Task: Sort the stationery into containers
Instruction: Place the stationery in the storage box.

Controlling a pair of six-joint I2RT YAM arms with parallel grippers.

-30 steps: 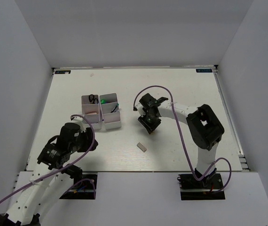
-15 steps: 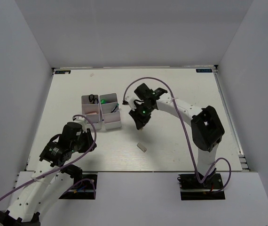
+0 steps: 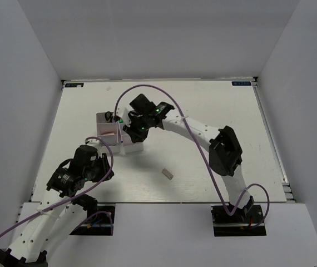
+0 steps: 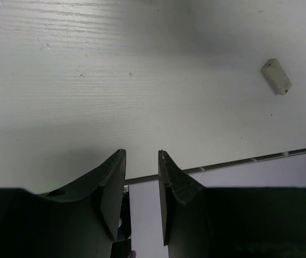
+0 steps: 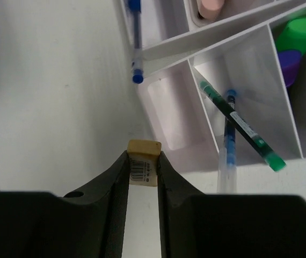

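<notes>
Right gripper (image 5: 143, 161) clamps a beige barcoded eraser (image 5: 144, 148) just beside the trays (image 5: 196, 36), likely for dropping into the empty compartment (image 5: 166, 115); left gripper (image 4: 141, 161) gapes, holding nothing; grey eraser (image 4: 276, 76) lies well apart from the trays.

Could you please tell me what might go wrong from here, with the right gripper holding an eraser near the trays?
1. The right gripper holds the beige eraser just at its fingertips, and in the wrist view it appears to sit close to the tray's outer wall. If released now, it might fall on the table rather than in a compartment.
2. If the gripper goes lower, its fingers might knock the green pen leaning in the next compartment, or nudge the tray.
</notes>
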